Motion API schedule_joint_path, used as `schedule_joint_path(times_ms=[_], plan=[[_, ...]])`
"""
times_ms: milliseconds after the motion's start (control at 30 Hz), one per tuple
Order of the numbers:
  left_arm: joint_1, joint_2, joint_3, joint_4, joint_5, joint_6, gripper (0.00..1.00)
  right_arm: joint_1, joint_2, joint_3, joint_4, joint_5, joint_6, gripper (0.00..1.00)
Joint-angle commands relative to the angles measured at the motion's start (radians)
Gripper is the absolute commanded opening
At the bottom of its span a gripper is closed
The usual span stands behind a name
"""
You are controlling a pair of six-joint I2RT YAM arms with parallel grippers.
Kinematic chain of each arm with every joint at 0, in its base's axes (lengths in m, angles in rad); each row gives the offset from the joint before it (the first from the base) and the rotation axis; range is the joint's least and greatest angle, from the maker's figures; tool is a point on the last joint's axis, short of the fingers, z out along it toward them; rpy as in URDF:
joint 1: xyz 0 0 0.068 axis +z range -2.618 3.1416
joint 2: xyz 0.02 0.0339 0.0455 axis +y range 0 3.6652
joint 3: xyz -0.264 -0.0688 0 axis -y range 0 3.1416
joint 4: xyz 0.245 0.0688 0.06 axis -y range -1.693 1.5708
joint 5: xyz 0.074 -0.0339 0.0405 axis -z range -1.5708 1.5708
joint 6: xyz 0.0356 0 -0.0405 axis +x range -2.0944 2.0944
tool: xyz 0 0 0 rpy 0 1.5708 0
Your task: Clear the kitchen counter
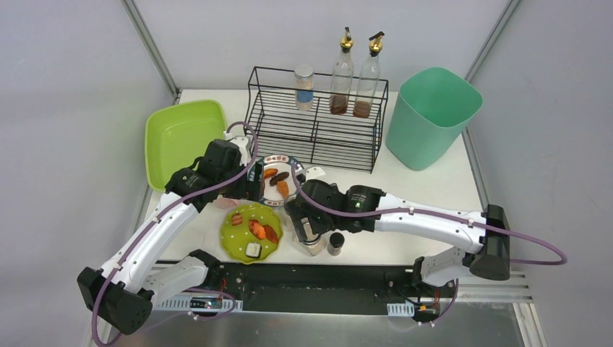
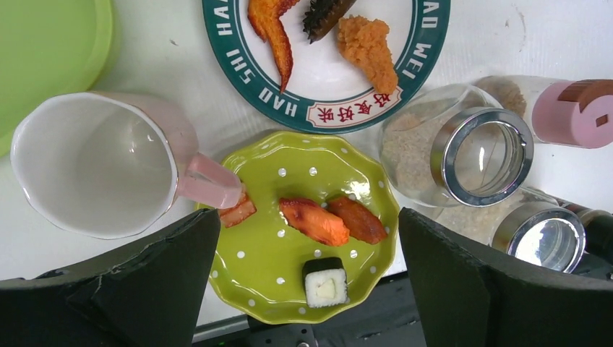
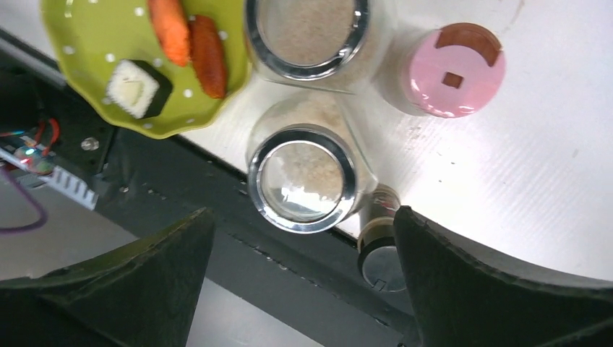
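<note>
You had little cleared, I judge: the green plate [image 2: 347,173], pink mug [image 2: 108,163] and glass jars [image 3: 303,177] stood near the kitchen counter [image 1: 434,184] front edge; your left gripper [image 2: 307,242] and right gripper [image 3: 303,242] hung spread, empty.

Readable text only on white plate [image 2: 327,71], just ahead of left claw [image 2: 307,214]: dark green rim band [image 2: 233,59], white caps "SHI HAO" on one side, "HAO WEI" on the other. Label panel [image 2: 353,110] between them carries red Chinese characters, 好食好味.
</note>
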Motion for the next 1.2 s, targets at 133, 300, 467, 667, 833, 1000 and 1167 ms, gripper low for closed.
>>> schedule_joint_path(times_ms=[133,300,467,667,833,1000,1167], plan=[[0.003,-0.062,-0.041,-0.007,-0.039,-0.025,0.99,0.017,0.083,0.037,-0.031,0.076,0.056,0.97],[0.002,-0.098,-0.057,-0.006,-0.053,-0.031,0.99,0.022,0.149,0.061,-0.016,0.052,0.061,0.96],[0.003,-0.107,-0.061,-0.004,-0.071,-0.025,0.99,0.028,0.177,0.06,-0.016,0.061,0.078,0.96],[0.003,-0.103,-0.063,-0.004,-0.065,-0.026,0.99,0.039,0.202,0.064,-0.021,0.059,0.091,0.89],[0.003,-0.112,-0.065,-0.004,-0.074,-0.027,0.99,0.044,0.217,0.066,-0.033,0.063,0.097,0.84],[0.003,-0.117,-0.066,-0.004,-0.08,-0.025,0.99,0.05,0.218,0.058,-0.033,0.07,0.104,0.66],[0.003,-0.122,-0.068,-0.004,-0.087,-0.026,0.99,0.061,0.206,0.069,-0.052,0.109,0.112,0.48]])
